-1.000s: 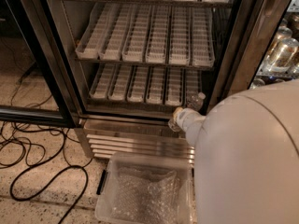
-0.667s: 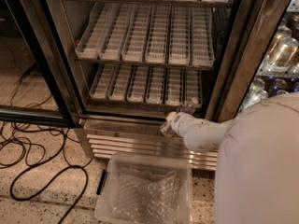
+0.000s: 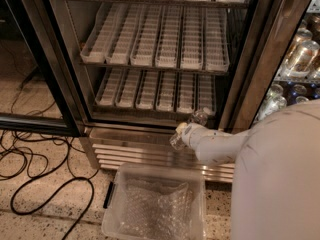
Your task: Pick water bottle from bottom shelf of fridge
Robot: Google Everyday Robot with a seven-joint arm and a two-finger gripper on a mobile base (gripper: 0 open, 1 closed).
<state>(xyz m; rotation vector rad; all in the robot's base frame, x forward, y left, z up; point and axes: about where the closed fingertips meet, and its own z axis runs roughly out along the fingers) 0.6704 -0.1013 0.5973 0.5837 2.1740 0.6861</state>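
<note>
The fridge (image 3: 70, 74) stands open, its glass door (image 3: 35, 119) swung out to the left. On the bottom shelf (image 3: 150, 90), a row of white slotted lane trays lies empty. A small clear water bottle (image 3: 198, 117) is held in my gripper. My gripper (image 3: 178, 137) is closed around the bottle, in front of the fridge's lower sill. My white arm (image 3: 220, 145) reaches in from the lower right, and its bulky body hides the right foreground.
A clear plastic bin (image 3: 155, 206) lined with bubble wrap sits on the floor under the steel base grille (image 3: 135, 154). Black cables (image 3: 35, 184) loop over the speckled floor at left. A neighbouring cooler (image 3: 300, 59) at right holds cans.
The arm has stretched out and the gripper has shifted left and slightly down along the fridge sill. The big white arm body has drawn back to the right. The bottle has moved with the gripper.
</note>
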